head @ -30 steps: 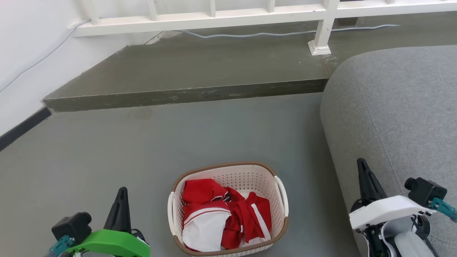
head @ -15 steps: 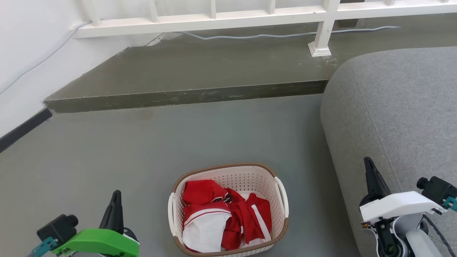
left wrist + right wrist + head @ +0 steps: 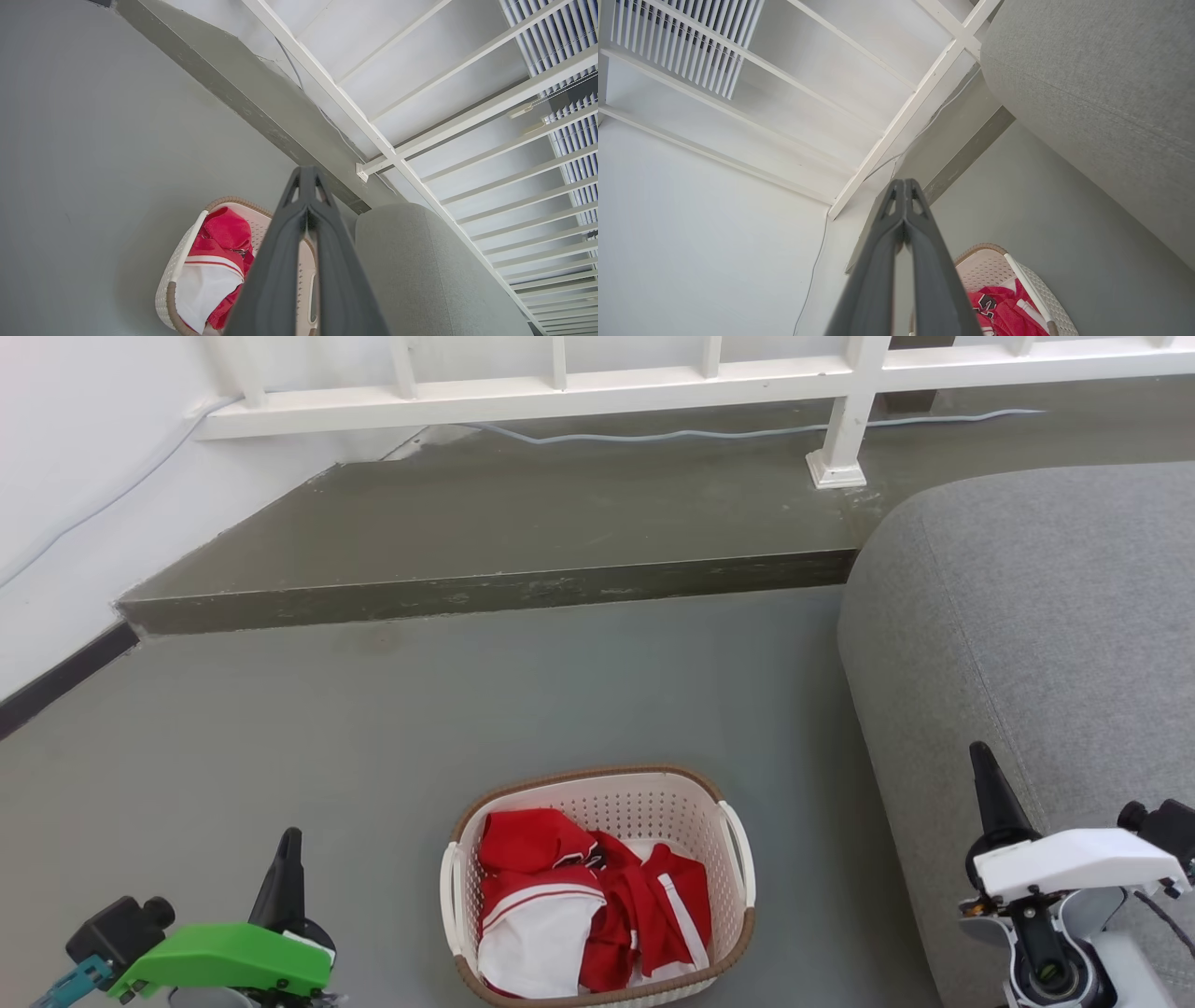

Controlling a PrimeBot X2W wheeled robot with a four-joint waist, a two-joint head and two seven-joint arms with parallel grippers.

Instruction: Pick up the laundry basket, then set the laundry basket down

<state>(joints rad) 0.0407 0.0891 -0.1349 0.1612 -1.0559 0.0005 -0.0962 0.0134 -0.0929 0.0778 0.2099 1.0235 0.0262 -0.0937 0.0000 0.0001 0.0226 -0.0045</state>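
Note:
The laundry basket stands on the grey floor at the bottom centre of the head view, cream-white and perforated with a brown rim and white side handles, holding red and white clothes. It also appears in the left wrist view as the laundry basket and in the right wrist view as the laundry basket. My left gripper is shut and empty, well left of the basket and apart from it. My right gripper is shut and empty, off to the basket's right, in front of the sofa. Each wrist view shows fingers pressed together, left gripper, right gripper.
A grey sofa fills the right side, close to the basket. A raised dark step crosses the floor ahead, with a white railing and a cable behind it. A white wall stands at the left.
Both grippers have spread outward, the left farther left, the right farther right. The basket stays on the floor; the view has shifted slightly.

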